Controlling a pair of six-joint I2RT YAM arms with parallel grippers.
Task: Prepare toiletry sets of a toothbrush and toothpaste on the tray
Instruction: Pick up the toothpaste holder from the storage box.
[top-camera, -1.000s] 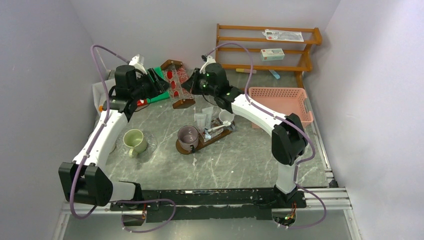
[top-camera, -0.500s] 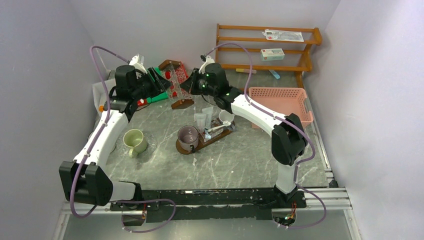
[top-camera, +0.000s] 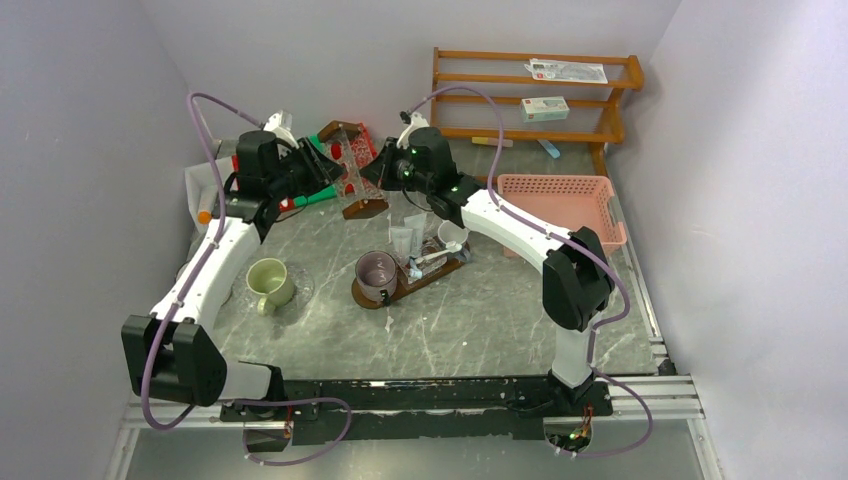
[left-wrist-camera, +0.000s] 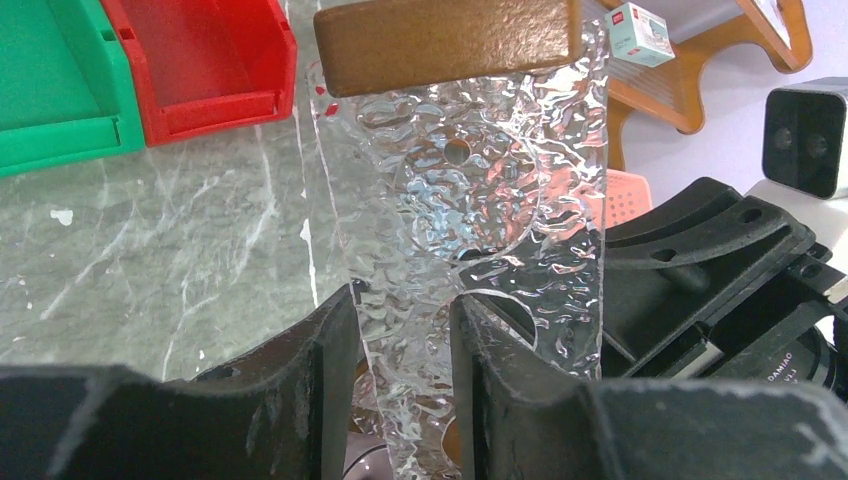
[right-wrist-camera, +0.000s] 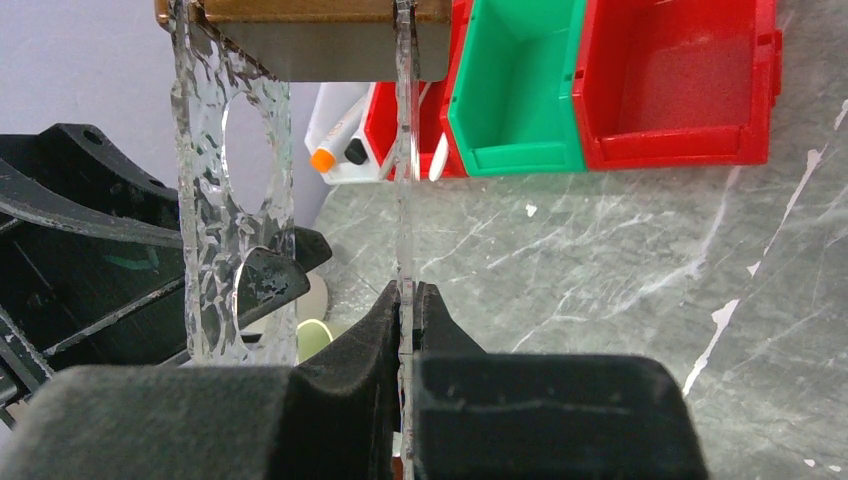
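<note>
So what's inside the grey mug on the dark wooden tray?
The grey mug looks empty from above, showing only its purplish inside; its bottom isn't clear. The dark wooden tray lies beneath.

A: Both arms stretch far out, wrists turned in toward each other at the back. The right gripper (right-wrist-camera: 408, 300) has its jaws pressed tight on a thin clear panel (right-wrist-camera: 404, 150).

B: And the left gripper (left-wrist-camera: 405, 340)? Its fingers (left-wrist-camera: 330, 350) straddle the side strip of a rippled clear panel (left-wrist-camera: 470, 190), one jaw outside the edge, the other at the cut-out hole.

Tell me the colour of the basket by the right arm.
The basket is pink, with a perforated mesh pattern; it shows best in the top view.
</note>
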